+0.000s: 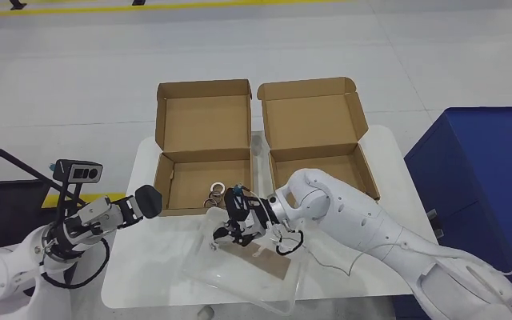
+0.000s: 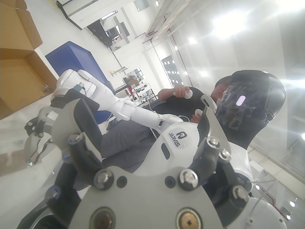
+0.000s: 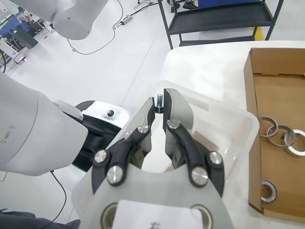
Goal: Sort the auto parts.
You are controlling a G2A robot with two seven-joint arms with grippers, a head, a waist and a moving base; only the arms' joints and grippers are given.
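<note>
Risk noted: the bolt [image 3: 159,97] is clamped only at the fingertips of the right gripper [image 3: 159,107], so it could be twisted loose and dropped into the clear bin [image 3: 238,117]. The gripper is held at 6 o'clock of the ring box [image 1: 166,178]. The left gripper [image 1: 148,200] is parked at the table's [image 1: 160,272] 9 o'clock edge, fingers spread.

The bolt [image 3: 159,97] is half hidden: its lower end is buried between the fingertips of the right end effector [image 3: 159,106]. From above it is too small to make out. Under that end effector the clear bin [image 3: 228,107] loses its near wall. Beside it, the cardboard box [image 3: 252,144] and one ring [image 3: 294,141] are cut off by the picture's edge.
</note>
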